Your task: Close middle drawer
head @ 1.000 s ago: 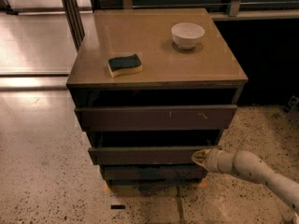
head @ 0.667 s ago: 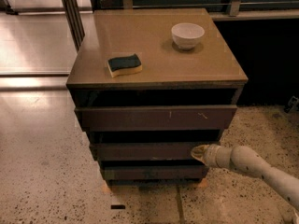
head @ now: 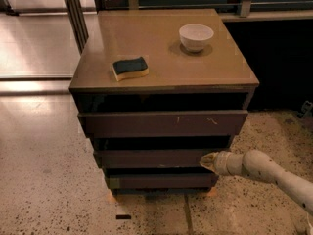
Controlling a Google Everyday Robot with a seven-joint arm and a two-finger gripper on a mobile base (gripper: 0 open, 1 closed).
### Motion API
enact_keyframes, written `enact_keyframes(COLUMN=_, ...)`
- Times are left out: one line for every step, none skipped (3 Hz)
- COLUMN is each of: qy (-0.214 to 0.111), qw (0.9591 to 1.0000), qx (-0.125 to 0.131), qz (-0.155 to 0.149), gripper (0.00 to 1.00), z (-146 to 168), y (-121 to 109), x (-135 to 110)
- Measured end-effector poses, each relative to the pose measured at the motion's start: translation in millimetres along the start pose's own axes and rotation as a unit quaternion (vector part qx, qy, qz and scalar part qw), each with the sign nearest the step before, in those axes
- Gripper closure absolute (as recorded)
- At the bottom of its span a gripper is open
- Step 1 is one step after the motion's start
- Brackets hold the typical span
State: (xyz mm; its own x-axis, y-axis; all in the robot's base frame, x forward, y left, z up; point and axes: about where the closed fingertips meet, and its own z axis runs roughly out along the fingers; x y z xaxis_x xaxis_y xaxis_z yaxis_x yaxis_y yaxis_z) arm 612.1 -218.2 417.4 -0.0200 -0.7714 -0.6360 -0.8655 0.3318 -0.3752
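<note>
The middle drawer is a dark-brown flat front of medium width, between the wide scratched top front and the narrow bottom front. It stands slightly out, with a dark gap above it. My gripper comes in from the lower right on a pale arm. Its tip touches the right end of the middle drawer's front.
On the cabinet top lie a sponge with a dark-green top and a white bowl. Speckled floor surrounds the cabinet. A metal post stands at the back left, and a dark railing runs behind.
My gripper has pushed a little to the back against the middle drawer's front, and the drawer has slid in slightly.
</note>
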Motion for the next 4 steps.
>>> enact_keyframes(qy=0.01, qw=0.998, qx=-0.062, qz=0.001, gripper=1.0, z=-18.9, y=20.2, x=-11.2)
enact_keyframes(qy=0.026, qw=0.9917, qx=-0.124, qz=0.02, gripper=1.0, z=-50.0, y=44.2, x=-20.0)
enact_keyframes(qy=0.045, qw=0.9803, qx=-0.186, qz=0.051, gripper=1.0, z=-84.5, y=71.8, x=-32.7)
enact_keyframes(qy=0.046, qw=0.9764, qx=-0.204, qz=0.054, gripper=0.82, z=-90.3, y=80.1, x=-36.3)
